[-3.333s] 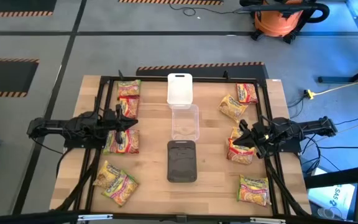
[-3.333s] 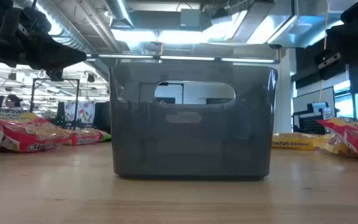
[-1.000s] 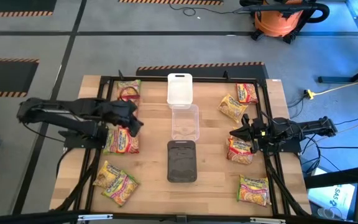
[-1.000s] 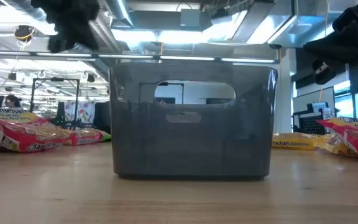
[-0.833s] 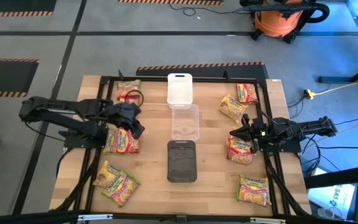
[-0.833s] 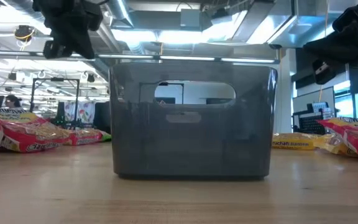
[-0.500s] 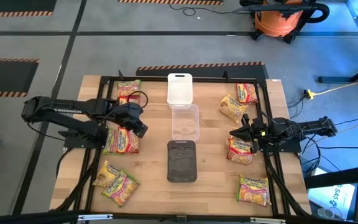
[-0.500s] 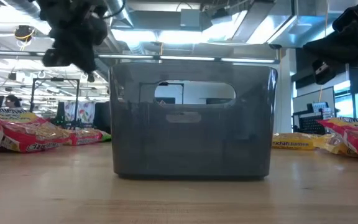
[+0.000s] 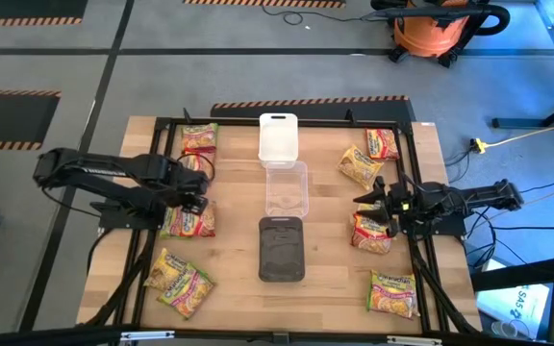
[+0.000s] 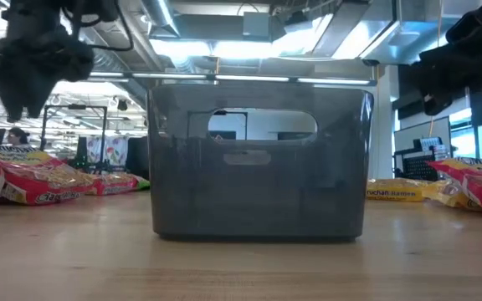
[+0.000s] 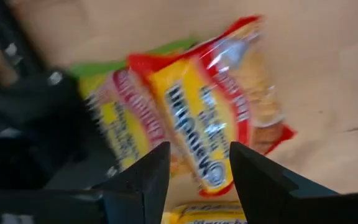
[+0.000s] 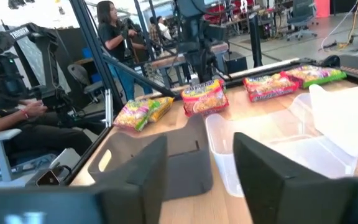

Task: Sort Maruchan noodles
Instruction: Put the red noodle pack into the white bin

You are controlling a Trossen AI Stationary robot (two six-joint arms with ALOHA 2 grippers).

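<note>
The left tool (image 9: 198, 188) is positioned above the Maruchan noodles (image 11: 219, 118) on its side of the bench (image 9: 234, 279), presumably for a pick. Its fingers are spread and nothing is gripped. The right tool (image 9: 371, 206) is also parted and empty, with a packet (image 9: 369, 234) just beside it.

Maruchan noodles (image 9: 188, 219) flat, scattered both table sides.
</note>
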